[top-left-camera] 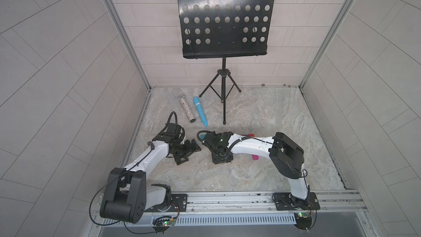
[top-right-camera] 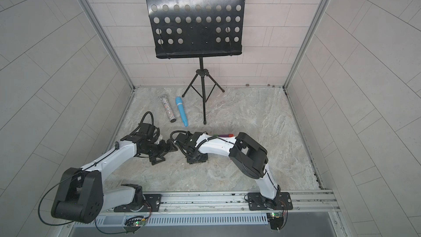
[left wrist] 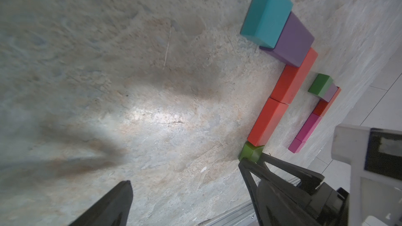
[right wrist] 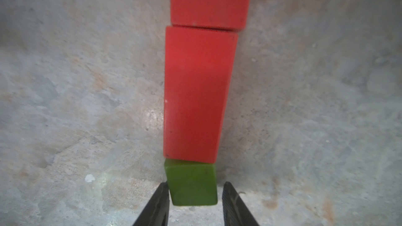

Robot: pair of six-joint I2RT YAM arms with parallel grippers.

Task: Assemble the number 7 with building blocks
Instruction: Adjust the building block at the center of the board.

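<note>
My right gripper (right wrist: 195,184) narrow, astride green block (right wrist: 190,177), one pad touching, other just clear | likely squaring it against red block (right wrist: 195,94) as 7's foot, midway between tabletop (top-left-camera: 273,115) side edges | my left gripper (top-left-camera: 190,155) wide, empty, aside

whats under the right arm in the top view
Edges of a teal block, a purple block, a red block and a magenta block poke out. The right arm covers the rest of them.

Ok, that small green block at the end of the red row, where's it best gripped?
Across its two side faces, from above. The green block butts endwise against the red block, so only the sides form an opposed pair; it sits slightly skewed, so match that angle.
</note>
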